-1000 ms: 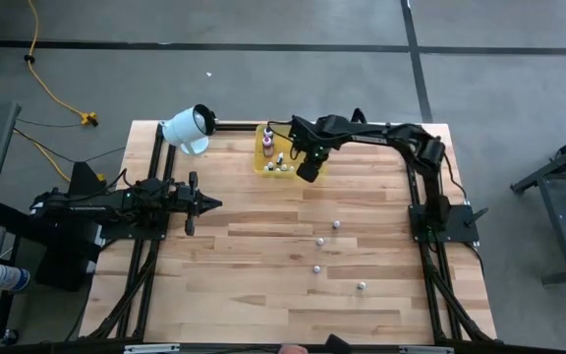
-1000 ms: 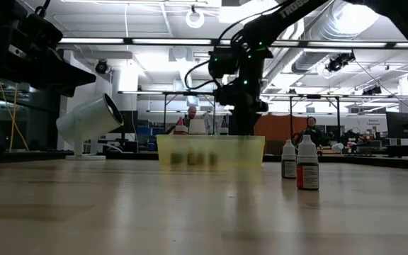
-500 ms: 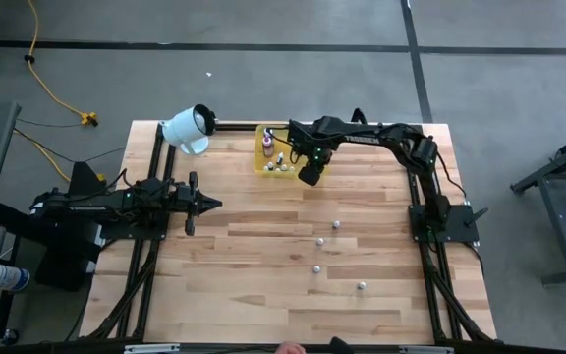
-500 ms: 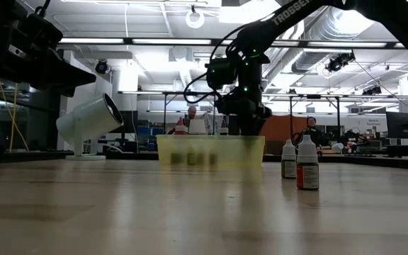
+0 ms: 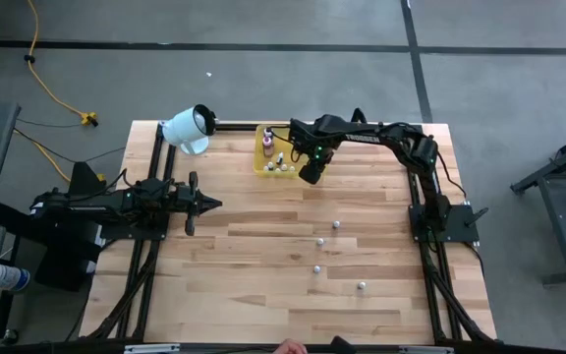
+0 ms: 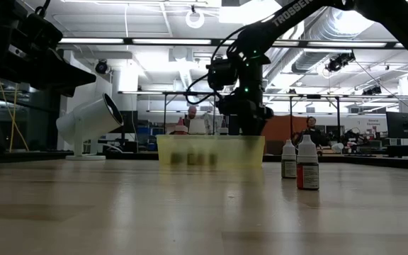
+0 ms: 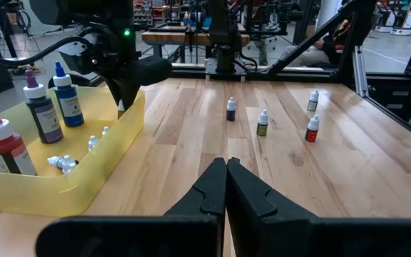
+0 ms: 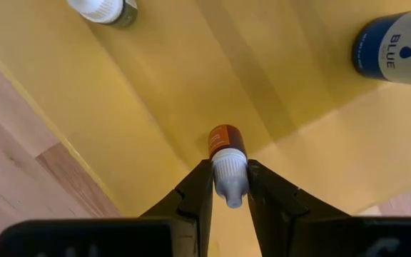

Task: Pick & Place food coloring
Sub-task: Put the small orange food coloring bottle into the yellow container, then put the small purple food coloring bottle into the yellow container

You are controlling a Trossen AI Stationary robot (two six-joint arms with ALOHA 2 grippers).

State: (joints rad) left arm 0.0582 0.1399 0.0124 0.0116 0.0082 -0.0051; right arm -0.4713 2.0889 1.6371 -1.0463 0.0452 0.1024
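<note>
The right gripper (image 8: 230, 187) hangs over the yellow tray (image 5: 263, 167), its fingers (image 8: 195, 191) closed on a small orange-brown dropper bottle (image 8: 227, 153) by the white cap. A blue bottle (image 8: 398, 46) stands in the tray nearby. Four more bottles (image 5: 336, 224) stand on the desk (image 5: 254, 275), well apart from the tray. The left gripper (image 7: 226, 165) waits away from the tray, fingers apparently pressed together, empty.

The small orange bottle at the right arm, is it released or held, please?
Held: the right gripper's fingers clamp the orange bottle's white cap above the yellow tray.
</note>
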